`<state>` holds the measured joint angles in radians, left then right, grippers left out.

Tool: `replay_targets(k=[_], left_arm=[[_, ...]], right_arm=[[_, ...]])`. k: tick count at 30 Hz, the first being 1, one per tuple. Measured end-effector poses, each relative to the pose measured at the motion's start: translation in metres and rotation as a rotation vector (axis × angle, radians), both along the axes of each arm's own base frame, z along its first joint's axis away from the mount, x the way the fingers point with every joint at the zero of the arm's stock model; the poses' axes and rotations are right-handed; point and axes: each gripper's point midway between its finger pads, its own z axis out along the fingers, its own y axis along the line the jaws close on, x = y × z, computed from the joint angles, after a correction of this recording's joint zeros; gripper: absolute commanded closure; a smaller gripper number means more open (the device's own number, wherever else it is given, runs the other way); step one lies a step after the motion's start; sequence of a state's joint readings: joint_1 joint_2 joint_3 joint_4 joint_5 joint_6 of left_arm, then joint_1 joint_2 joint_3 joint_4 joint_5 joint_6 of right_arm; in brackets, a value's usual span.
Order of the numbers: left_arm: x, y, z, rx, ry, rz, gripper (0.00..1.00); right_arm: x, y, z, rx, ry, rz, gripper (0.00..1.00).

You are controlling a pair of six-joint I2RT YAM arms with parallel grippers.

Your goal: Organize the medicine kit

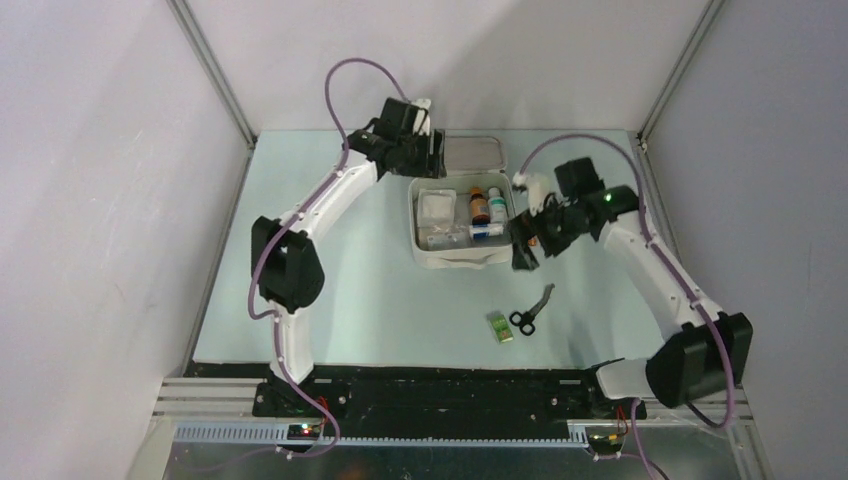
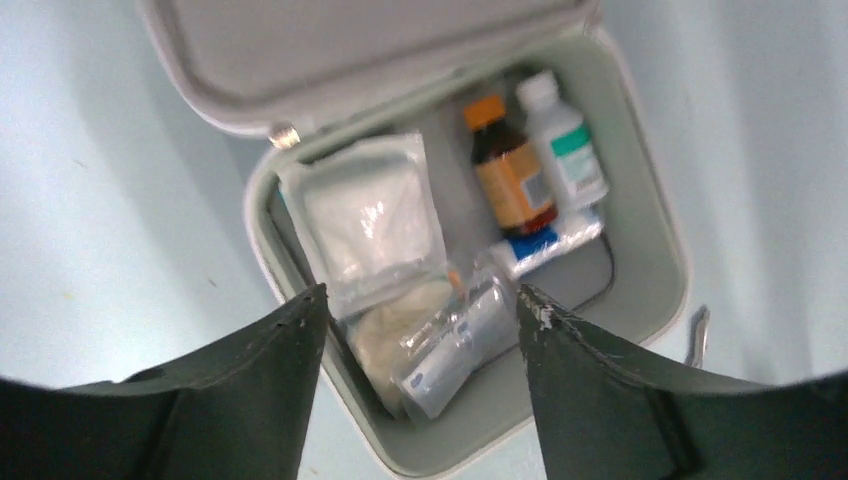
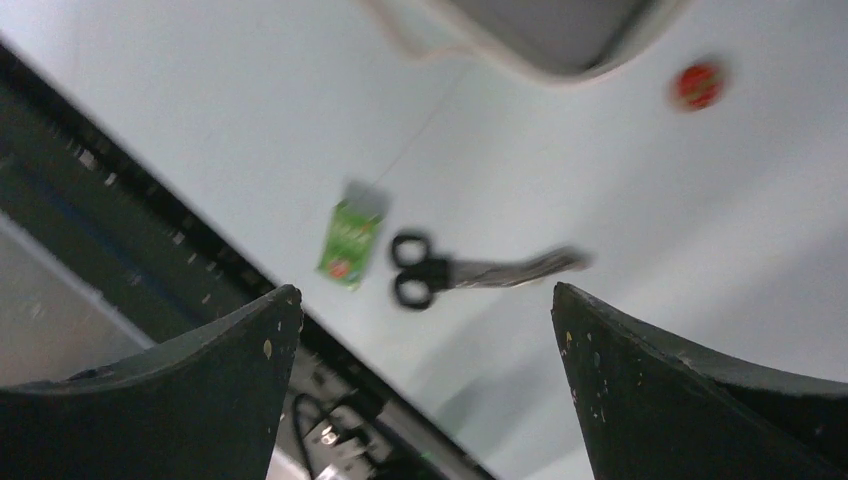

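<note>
Hovering over medicine kit [image 1: 462,262], left end effector [image 2: 421,295] spread empty, right end effector [image 3: 425,290] spread empty

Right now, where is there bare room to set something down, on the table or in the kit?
Free: the table left of the medicine kit, across to the left arm, and the kit's near-right corner. Crowded: the rest of the kit; scissors and green packet lie before it, the right gripper at its right.
</note>
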<state>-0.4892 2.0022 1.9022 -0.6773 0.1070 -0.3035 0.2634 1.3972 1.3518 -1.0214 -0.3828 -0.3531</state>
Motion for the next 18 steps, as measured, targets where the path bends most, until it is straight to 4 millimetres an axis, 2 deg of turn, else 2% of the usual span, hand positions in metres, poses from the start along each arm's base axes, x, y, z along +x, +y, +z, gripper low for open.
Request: replay_targets(k=[1, 2, 3, 4, 7, 8, 11, 14, 18], left_arm=[[0.006, 0.003, 0.015, 0.004, -0.046, -0.004, 0.14], [0.010, 0.006, 0.026, 0.010, -0.079, -0.003, 0.05], [0.016, 0.014, 0.040, 0.021, -0.122, 0.015, 0.03], [0.021, 0.025, 0.056, 0.038, -0.171, 0.045, 0.01], [0.030, 0.068, 0.093, 0.097, -0.274, 0.168, 0.00], [0.032, 0.088, 0.109, 0.125, -0.315, 0.226, 0.00], [0.030, 0.127, 0.138, 0.175, -0.387, 0.336, 0.00], [0.017, 0.144, 0.147, 0.205, -0.412, 0.379, 0.00], [0.003, 0.151, 0.132, 0.241, -0.380, 0.380, 0.00]], right_arm=[[-0.019, 0.008, -0.009, 0.011, 0.036, 0.016, 0.06], [-0.033, 0.013, -0.016, 0.018, 0.066, 0.027, 0.09], [-0.052, 0.021, -0.026, 0.027, 0.113, 0.046, 0.14], [-0.065, 0.025, -0.034, 0.030, 0.156, 0.051, 0.16], [-0.089, 0.033, -0.058, 0.029, 0.269, 0.024, 0.20], [-0.096, 0.035, -0.065, 0.024, 0.304, 0.016, 0.21], [-0.109, 0.048, -0.079, 0.000, 0.362, 0.014, 0.22], [-0.118, 0.066, -0.090, -0.039, 0.386, 0.028, 0.23], [-0.127, 0.075, -0.114, -0.128, 0.450, -0.041, 0.26]])
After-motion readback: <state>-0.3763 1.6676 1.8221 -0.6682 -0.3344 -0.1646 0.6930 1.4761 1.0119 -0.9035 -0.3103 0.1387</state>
